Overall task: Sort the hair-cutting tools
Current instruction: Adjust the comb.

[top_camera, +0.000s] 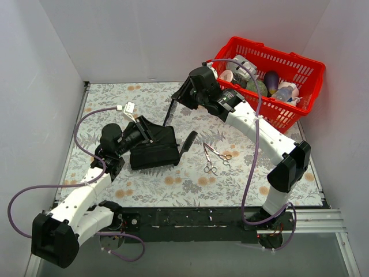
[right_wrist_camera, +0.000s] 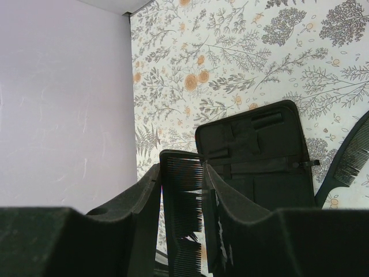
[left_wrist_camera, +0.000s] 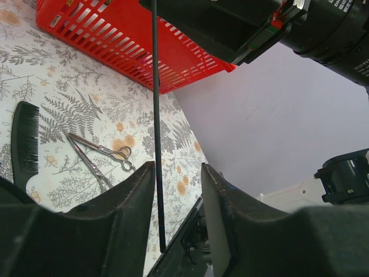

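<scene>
Silver scissors [top_camera: 214,157] lay on the floral table [top_camera: 144,190], and the thin black comb [top_camera: 169,113] hung in the air.
The right gripper [right_wrist_camera: 182,173] had its fingers closed tight on the thin black comb's toothed end, with the rest of it hanging down just behind the open black case [top_camera: 153,153]. The left gripper [left_wrist_camera: 177,173] stood about half open above the case's far right corner, with nothing pinched that I could see. In its wrist view the comb ran down through the gap beside 1 finger. A second black comb [top_camera: 188,143] lay flat just right of the case. The scissors lay crossed beside it, near the table's middle. A full red basket [top_camera: 300,63] sat in the far right corner.
</scene>
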